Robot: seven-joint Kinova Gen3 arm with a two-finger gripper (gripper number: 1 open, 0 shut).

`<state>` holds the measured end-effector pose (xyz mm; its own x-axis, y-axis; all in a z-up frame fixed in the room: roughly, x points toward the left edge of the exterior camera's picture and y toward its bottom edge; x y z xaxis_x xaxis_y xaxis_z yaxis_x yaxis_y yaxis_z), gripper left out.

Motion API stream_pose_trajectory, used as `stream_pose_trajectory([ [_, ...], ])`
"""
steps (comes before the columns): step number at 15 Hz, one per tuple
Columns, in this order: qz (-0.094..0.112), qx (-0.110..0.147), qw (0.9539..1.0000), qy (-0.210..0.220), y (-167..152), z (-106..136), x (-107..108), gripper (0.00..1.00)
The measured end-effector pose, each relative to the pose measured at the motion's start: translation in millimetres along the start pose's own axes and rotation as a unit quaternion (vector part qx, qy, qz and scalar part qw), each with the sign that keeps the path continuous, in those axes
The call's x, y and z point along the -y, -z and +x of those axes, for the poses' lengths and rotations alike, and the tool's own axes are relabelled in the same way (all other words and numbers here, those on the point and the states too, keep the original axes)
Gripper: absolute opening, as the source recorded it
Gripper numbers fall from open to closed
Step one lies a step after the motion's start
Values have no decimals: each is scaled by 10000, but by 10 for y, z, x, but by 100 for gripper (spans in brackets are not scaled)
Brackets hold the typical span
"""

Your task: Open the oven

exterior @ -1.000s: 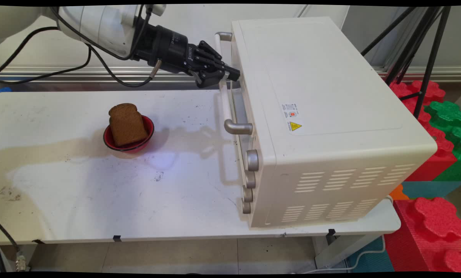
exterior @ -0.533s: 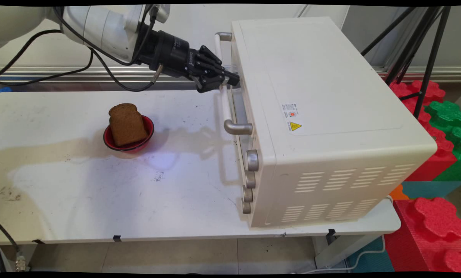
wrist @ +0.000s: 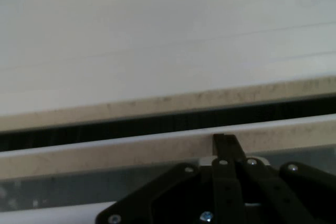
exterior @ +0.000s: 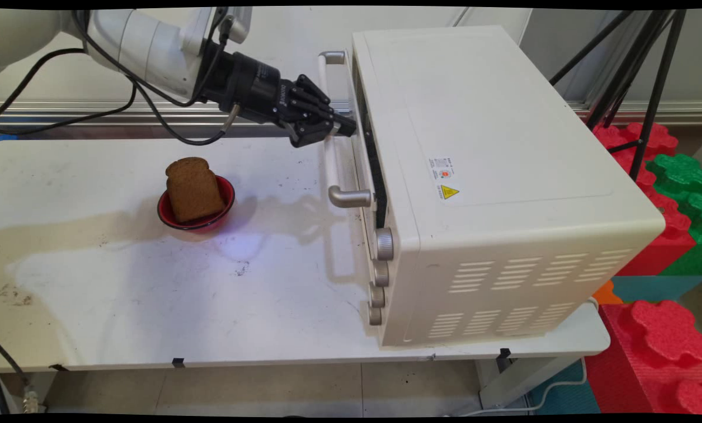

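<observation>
A cream toaster oven stands on the right of the white table. Its door handle is a pale bar with silver ends. My gripper is shut on the upper part of that bar, reaching in from the left. The door stands slightly ajar, with a dark gap along its top edge. In the hand view my gripper is closed at the door's rim, with the dark gap and the oven's top beyond. A brown bread slice stands in a red bowl to the left.
Several silver knobs run down the oven's front near corner. Black cables hang from the arm at the back left. A black tripod and red and green foam blocks stand beyond the table's right end.
The gripper has pulled the handle leftward, away from the oven body. The door has come ajar and a dark gap now shows. Bread and bowl have not moved.
</observation>
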<state>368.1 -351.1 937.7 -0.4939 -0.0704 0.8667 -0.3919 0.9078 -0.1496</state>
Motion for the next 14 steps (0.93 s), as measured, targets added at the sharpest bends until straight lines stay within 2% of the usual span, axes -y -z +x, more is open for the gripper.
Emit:
stream_pose_trajectory([
  [14, -36, 279, 9995, -140, 340, -371, 7, 0],
])
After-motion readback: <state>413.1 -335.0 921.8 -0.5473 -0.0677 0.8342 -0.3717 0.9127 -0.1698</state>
